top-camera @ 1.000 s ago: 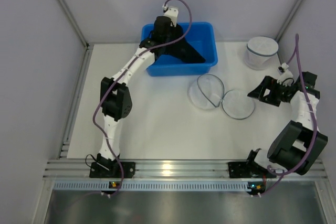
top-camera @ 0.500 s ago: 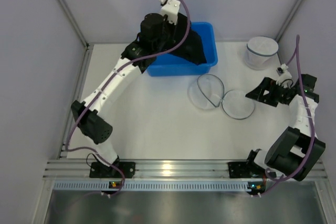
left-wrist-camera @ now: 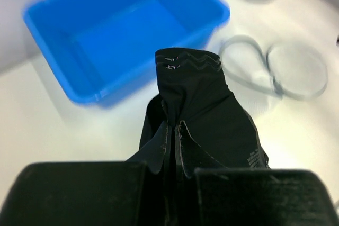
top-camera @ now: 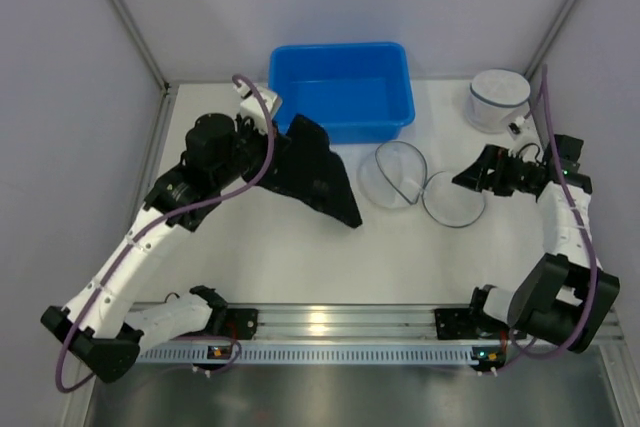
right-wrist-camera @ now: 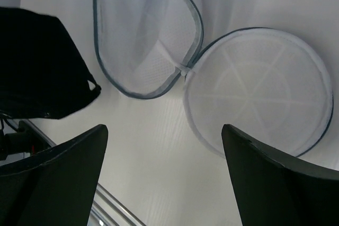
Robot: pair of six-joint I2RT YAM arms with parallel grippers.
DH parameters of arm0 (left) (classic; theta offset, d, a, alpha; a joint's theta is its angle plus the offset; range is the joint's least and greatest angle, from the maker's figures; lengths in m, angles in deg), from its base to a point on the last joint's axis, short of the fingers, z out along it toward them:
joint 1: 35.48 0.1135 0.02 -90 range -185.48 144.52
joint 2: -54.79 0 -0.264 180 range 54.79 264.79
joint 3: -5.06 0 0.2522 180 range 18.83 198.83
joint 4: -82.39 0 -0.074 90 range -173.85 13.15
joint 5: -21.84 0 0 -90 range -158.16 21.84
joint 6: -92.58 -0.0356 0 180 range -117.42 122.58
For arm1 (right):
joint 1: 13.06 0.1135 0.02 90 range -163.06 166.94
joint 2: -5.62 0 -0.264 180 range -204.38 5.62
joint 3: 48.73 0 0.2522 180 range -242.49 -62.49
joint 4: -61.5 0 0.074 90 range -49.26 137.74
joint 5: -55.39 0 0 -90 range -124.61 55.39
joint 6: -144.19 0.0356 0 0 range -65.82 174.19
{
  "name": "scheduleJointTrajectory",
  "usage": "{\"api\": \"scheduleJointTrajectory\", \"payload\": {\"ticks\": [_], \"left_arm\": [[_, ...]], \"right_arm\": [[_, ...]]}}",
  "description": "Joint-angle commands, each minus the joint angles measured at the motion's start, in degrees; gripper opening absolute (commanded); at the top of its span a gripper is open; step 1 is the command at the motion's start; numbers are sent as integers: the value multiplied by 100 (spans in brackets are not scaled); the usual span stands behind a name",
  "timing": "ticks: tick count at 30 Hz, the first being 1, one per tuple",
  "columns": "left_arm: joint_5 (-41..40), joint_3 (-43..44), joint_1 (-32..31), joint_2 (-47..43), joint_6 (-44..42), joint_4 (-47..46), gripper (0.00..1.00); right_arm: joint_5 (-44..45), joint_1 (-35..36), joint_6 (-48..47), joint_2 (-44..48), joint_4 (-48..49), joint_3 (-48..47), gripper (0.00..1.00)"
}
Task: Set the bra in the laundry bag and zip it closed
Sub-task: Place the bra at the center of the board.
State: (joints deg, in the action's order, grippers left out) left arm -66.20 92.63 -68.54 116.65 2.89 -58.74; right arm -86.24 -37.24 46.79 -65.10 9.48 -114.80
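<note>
The black bra (top-camera: 318, 173) (left-wrist-camera: 204, 120) hangs from my left gripper (top-camera: 283, 152) (left-wrist-camera: 174, 130), whose jaws are shut on its fabric, left of the bag and in front of the blue bin. The white mesh laundry bag (top-camera: 393, 175) (right-wrist-camera: 145, 33) lies unzipped on the table, its round lid (top-camera: 453, 197) (right-wrist-camera: 259, 88) folded flat to the right. My right gripper (top-camera: 470, 177) (right-wrist-camera: 164, 146) hovers open over the back of the lid, nothing between its fingers. A corner of the bra (right-wrist-camera: 37, 67) shows at the left of the right wrist view.
The blue bin (top-camera: 343, 90) (left-wrist-camera: 119, 35) stands at the back centre. A second white mesh bag (top-camera: 498, 99), closed, sits at the back right near the wall. Metal rails run along the table's near edge.
My left arm has lifted the bra out of the blue bin and swung it forward and left, over the table. My right gripper has shifted slightly left toward the lid.
</note>
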Motion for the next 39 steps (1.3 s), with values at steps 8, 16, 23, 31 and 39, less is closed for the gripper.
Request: {"api": "scheduleJointTrajectory", "payload": {"ticks": [8,16,23,31,39], "left_arm": [[123,-1974,54,-729,224,399,0],[-2040,-2739,300,-158,39,215,0],[-2060,-2950,414,545,-804,-119,24],[-1357,-2582,1054,432,-937,20,64],[496,-2169,3688,1308,-1709,627,54]], "right_arm": [[575,1372,520,489,706,-33,90],[1006,2601,669,313,1013,46,90],[1068,3463,1231,-135,1540,72,87],[945,3912,1618,-574,2068,116,74],[1322,4396,1215,-908,1761,169,54]]}}
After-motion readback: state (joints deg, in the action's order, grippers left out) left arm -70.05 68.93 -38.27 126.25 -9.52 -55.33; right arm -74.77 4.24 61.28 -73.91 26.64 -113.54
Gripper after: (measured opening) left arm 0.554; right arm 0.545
